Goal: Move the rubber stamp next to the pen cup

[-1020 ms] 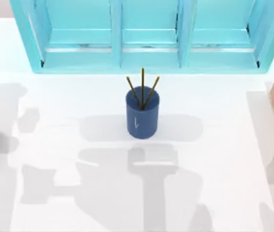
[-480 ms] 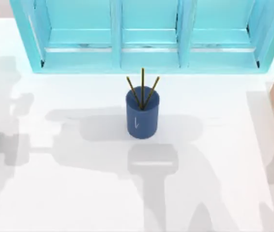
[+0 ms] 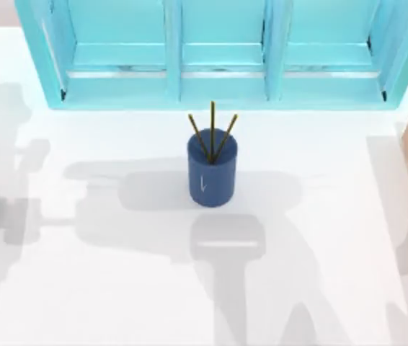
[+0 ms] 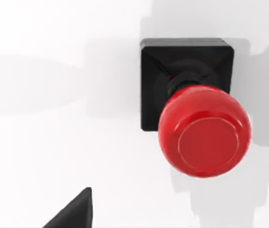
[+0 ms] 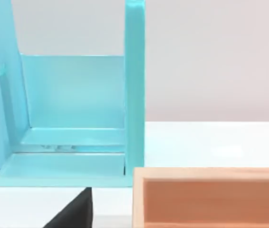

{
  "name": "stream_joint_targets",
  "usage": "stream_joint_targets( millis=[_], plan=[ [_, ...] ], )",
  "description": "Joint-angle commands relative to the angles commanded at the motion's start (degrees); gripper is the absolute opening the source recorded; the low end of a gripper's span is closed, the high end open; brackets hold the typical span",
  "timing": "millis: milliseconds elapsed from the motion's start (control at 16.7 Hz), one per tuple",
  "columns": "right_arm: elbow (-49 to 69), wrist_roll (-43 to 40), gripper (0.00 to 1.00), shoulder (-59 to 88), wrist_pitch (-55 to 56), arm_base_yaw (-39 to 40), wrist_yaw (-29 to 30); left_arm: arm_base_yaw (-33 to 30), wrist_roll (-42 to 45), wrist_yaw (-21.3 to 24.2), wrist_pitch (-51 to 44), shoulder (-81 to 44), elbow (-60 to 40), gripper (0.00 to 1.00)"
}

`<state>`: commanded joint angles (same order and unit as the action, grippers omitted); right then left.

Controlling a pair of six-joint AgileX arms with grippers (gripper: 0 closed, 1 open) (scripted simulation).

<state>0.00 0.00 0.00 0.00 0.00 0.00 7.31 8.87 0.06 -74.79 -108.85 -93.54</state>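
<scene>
A: Where's the rubber stamp (image 4: 191,109)?

B: Standing upright on the white tabletop (image 3: 117,288), directly beneath the left wrist camera, so the left arm is lined up to take its red knob from above. Whether the left claw is spread or pressed together, I cannot tell.

A: And the pen cup (image 3: 212,169)?

B: It stands just in front of the turquoise shelf unit (image 3: 218,58). The stamp is nowhere beside it, so the carry is undone. The right arm looks parked by the wooden box (image 5: 210,197), to the cup's right.
</scene>
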Motion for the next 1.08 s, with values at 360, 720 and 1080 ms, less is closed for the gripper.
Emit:
stream_joint_targets(
  millis=[360,720,1080],
  plan=[
    [0.0,0.0,1.0,0.0,0.0,0.0,0.0,0.27,0.2,0.01,14.28,-2.77,10.9,1.0],
    [0.0,0.0,1.0,0.0,0.0,0.0,0.0,0.4,0.34,0.02,20.52,-4.22,16.25,1.0],
    [0.0,0.0,1.0,0.0,0.0,0.0,0.0,0.4,0.34,0.02,20.52,-4.22,16.25,0.7]
  ],
)
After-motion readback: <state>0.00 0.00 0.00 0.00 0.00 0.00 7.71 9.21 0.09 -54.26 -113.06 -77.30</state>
